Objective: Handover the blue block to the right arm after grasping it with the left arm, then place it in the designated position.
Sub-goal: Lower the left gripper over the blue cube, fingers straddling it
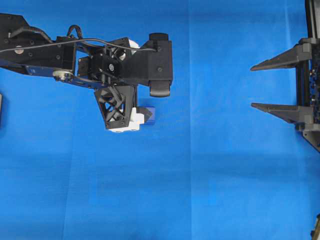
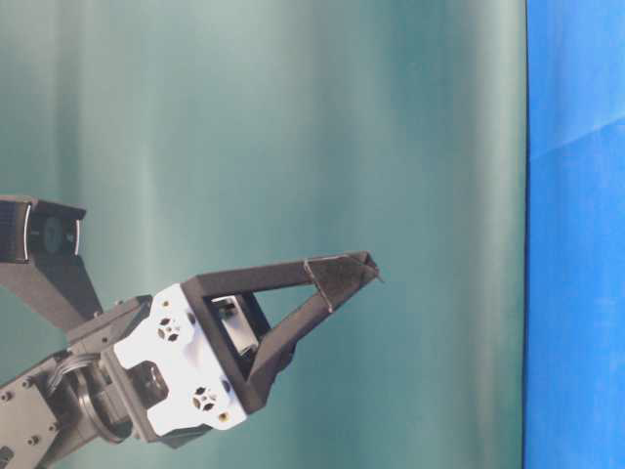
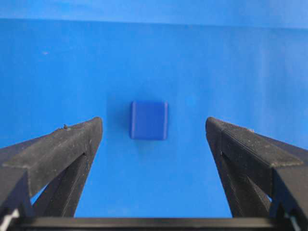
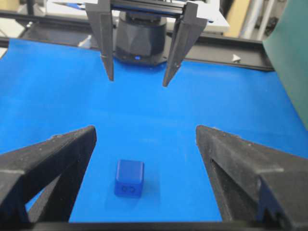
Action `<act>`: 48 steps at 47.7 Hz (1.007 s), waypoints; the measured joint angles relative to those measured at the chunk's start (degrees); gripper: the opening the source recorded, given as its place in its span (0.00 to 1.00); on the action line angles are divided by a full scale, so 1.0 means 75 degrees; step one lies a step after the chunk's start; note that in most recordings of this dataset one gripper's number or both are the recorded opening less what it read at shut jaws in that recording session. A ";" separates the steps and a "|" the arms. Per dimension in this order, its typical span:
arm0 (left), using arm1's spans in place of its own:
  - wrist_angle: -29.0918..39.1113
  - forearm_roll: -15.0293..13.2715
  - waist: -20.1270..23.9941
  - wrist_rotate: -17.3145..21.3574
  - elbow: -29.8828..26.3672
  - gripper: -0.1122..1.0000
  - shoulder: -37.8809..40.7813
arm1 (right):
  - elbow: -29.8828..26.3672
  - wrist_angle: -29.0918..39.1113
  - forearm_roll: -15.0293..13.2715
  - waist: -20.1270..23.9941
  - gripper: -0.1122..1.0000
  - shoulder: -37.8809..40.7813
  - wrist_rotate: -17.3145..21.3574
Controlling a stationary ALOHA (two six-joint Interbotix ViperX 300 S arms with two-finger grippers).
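Observation:
The blue block [image 3: 149,120] lies on the blue cloth [image 1: 210,165], a small dark-blue cube. My left gripper [image 3: 154,127] hangs above it, open, fingers pointing down on either side of it without touching. From overhead, the block [image 1: 150,116] peeks out beside the left gripper [image 1: 142,116] and its white bracket. My right gripper [image 1: 253,86] waits at the right edge, open and empty, fingers pointing left. In the right wrist view the block [image 4: 129,177] rests on the cloth ahead of the right gripper [image 4: 144,139], with the left gripper [image 4: 137,79] hanging farther back. The table-level view shows only the left gripper [image 2: 352,274].
A black frame rail [image 4: 240,48] and the left arm's base [image 4: 139,43] close the far side of the cloth. A green backdrop [image 4: 293,57] stands along one side. A dark object [image 1: 1,110] sits at the cloth's left edge.

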 measured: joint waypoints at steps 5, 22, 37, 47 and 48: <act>0.0000 0.0000 0.0000 0.0000 0.0000 0.93 0.0000 | 0.0000 0.0000 0.0000 0.0000 0.98 0.0000 -0.0012; 0.0000 0.0000 0.0000 0.0000 0.0000 0.93 0.0000 | 0.0000 0.0047 0.0000 0.0000 0.98 0.0000 0.0000; -0.0012 0.0000 0.0000 -0.0012 0.0000 0.93 0.0000 | 0.0000 0.0047 -0.0012 0.0000 0.98 0.0000 -0.0012; -0.0246 0.0000 0.0000 -0.0023 0.0117 0.93 0.0059 | 0.0000 0.0047 0.0000 0.0000 0.98 0.0012 -0.0012; -0.0316 0.0000 0.0000 -0.0023 0.0164 0.93 0.0082 | 0.0012 0.0059 0.0000 0.0000 0.98 0.0023 -0.0012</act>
